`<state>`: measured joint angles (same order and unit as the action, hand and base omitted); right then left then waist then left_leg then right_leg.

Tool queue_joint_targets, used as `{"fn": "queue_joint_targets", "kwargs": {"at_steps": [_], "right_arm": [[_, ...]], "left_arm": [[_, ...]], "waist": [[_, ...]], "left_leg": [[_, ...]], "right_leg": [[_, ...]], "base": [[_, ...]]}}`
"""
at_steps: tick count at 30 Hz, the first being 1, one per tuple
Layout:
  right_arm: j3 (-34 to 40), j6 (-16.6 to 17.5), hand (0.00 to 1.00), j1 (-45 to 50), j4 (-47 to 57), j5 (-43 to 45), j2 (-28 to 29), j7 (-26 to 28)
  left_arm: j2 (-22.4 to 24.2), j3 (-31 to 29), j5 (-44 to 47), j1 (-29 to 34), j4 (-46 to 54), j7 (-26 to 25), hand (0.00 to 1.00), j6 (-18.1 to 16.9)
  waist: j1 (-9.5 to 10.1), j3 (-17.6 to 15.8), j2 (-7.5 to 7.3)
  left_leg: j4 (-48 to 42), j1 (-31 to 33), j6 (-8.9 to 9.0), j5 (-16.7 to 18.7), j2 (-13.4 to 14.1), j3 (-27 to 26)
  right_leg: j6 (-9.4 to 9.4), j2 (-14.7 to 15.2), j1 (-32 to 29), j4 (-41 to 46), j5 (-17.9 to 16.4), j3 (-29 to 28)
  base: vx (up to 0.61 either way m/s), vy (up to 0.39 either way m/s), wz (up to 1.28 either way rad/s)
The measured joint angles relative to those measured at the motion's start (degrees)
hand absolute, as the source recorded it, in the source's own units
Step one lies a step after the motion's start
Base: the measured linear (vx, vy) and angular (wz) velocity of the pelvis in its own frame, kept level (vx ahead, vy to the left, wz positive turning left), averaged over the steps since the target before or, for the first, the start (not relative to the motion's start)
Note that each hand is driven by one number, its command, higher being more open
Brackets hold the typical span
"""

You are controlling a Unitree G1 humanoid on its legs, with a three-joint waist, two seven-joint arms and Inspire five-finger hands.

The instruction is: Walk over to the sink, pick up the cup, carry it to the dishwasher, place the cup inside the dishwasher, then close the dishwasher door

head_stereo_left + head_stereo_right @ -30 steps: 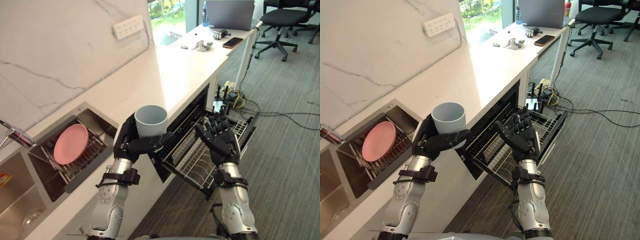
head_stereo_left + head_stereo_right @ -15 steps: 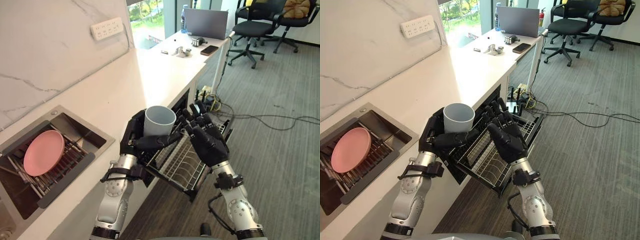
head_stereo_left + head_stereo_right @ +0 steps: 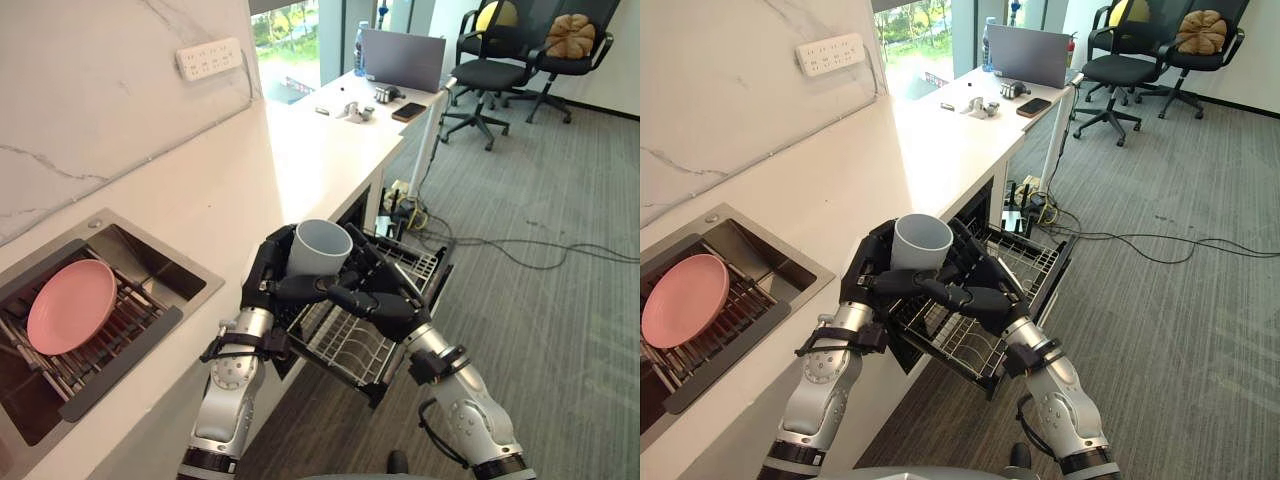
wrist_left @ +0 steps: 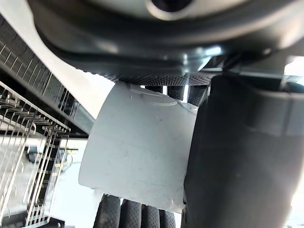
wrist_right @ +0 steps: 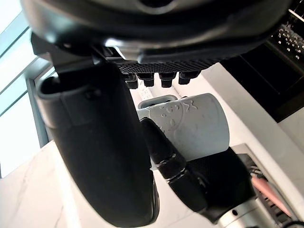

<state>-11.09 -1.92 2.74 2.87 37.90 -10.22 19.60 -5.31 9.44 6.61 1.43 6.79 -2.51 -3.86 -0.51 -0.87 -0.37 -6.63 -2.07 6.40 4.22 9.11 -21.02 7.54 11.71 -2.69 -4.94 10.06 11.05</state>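
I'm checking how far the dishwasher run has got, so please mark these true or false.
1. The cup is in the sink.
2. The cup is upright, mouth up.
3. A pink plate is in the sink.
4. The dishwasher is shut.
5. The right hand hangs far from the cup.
1. False. The left hand is curled round the cup, holding it in the air at the counter's edge by the dishwasher.
2. True.
3. True. The pink plate leans in the wire rack in the sink.
4. False. The dishwasher rack is pulled out under the counter.
5. False. The right hand is raised right beside the cup, close against the left hand.
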Motion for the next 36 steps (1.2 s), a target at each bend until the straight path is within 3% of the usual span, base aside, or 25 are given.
{"fn": "queue_joint_targets", "kwargs": {"at_steps": [4,10,22,23,29,36], "right_arm": [[-0.94,-0.02,1.0,-0.25,1.25,-1.51,-0.06,-5.47],[-4.16,-0.02,1.0,-3.19,2.55,-1.34,0.54,-11.63],[-7.69,0.02,1.0,-5.89,2.55,0.84,1.94,-16.33],[-7.94,0.02,0.0,-6.23,2.55,0.83,1.89,-17.02],[-9.06,0.01,0.0,-6.9,2.47,0.43,1.82,-20.96],[-9.67,0.16,0.0,-7.5,2.32,-5.97,1.79,-25.89]], "left_arm": [[0.0,0.86,-2.24,-0.2,0.0,-2.63,0.0,0.01],[0.17,2.33,-3.41,-1.07,0.08,-2.62,0.0,0.05],[0.41,3.76,-3.35,-1.24,0.11,-3.62,0.0,0.57],[0.42,3.79,-3.36,-1.29,0.11,-3.8,0.0,0.56],[0.32,4.33,-3.49,-1.3,0.11,-4.79,0.0,0.58],[0.34,5.68,-4.47,-1.3,0.11,-7.05,0.0,1.3]], "waist": [[0.41,0.11,0.12],[1.1,0.42,0.15],[1.55,0.67,0.25],[1.55,0.68,0.26],[1.95,0.78,0.26],[2.3,1.05,0.24]], "left_leg": [[-0.7,0.07,0.33,0.07,0.08,0.16],[-1.69,0.62,0.45,0.26,0.21,0.92],[-1.85,0.74,0.46,0.25,0.24,2.03],[-1.84,0.78,0.46,0.25,0.24,2.13],[-1.84,0.92,0.46,0.24,0.24,2.65],[-1.84,0.9,0.45,0.22,0.24,2.78]], "right_leg": [[-0.04,0.0,-0.05,-0.01,0.0,-0.02],[-0.06,0.04,0.15,-0.01,-0.01,0.43],[-0.96,0.11,0.82,-0.25,-0.75,1.6],[-0.98,0.11,0.82,-0.25,-0.77,1.66],[-0.9,0.1,0.94,-0.25,-0.72,1.98],[-0.95,0.1,1.02,-0.26,-0.75,2.05]], "base": [[-0.04,-0.013,-0.01],[-0.01,-0.004,0.02],[-0.01,-0.005,0.03],[0.0,0.0,0.0],[-0.01,-0.005,0.02],[0.0,0.0,0.0]]}}
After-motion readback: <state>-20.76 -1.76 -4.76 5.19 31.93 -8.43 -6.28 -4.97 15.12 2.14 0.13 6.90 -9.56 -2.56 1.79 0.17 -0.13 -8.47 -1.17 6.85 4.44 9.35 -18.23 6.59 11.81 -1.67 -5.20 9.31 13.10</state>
